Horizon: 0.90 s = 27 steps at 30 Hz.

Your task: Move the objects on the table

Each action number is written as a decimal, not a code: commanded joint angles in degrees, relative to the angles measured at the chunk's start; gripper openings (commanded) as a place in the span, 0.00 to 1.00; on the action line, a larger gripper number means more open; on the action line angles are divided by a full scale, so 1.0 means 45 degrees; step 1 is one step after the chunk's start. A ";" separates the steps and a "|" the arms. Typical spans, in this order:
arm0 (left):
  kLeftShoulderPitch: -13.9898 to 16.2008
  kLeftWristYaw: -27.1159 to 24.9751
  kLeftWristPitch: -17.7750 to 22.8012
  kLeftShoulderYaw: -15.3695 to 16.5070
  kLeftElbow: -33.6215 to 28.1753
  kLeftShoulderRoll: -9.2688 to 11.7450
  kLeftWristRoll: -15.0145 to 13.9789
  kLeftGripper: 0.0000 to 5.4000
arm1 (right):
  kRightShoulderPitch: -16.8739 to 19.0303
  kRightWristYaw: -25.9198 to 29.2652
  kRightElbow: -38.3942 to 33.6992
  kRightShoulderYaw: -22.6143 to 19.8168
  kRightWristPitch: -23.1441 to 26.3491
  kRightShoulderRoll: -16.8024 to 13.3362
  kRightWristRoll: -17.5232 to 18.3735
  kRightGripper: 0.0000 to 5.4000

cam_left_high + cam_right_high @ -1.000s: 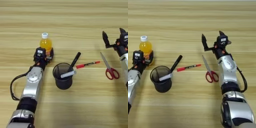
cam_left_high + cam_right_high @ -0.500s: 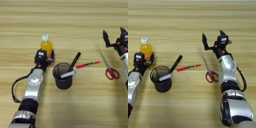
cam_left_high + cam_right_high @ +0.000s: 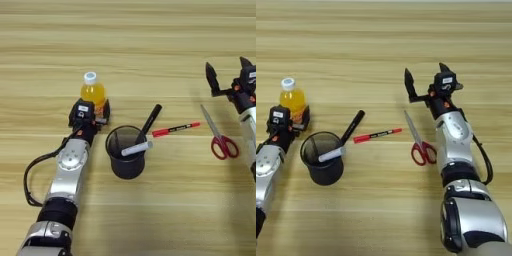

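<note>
**My two grippers over the tabletop**

Nearest to me on the tabletop (image 3: 165, 220) stands the black mesh cup (image 3: 126, 160), upright, with the grey-white marker and a black marker (image 3: 142, 137) leaning in it, the black one tilted out over the rim to the upper right. Just beyond the cup's right side the thin red pen (image 3: 175, 129) lies flat; any print on it is too small to read.

To the right lie the red-handled scissors (image 3: 418, 140), closed, blades pointing away from me.

My left gripper (image 3: 92, 111) sits right against the near side of the juice bottle (image 3: 92, 91); I cannot tell whether its fingers are around it. The bottle stands upright, white cap on, label hidden behind my wrist.

Farthest out, my right gripper (image 3: 426, 81) hovers beyond the scissor tips, fingers spread wide, holding nothing.
</note>
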 commanded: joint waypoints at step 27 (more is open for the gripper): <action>0.0233 0.0193 -0.1740 0.0152 -0.0805 -0.0232 -0.0067 0.99 | -0.0361 0.0013 0.0239 -0.0108 -0.0235 -0.0037 0.0076 1.00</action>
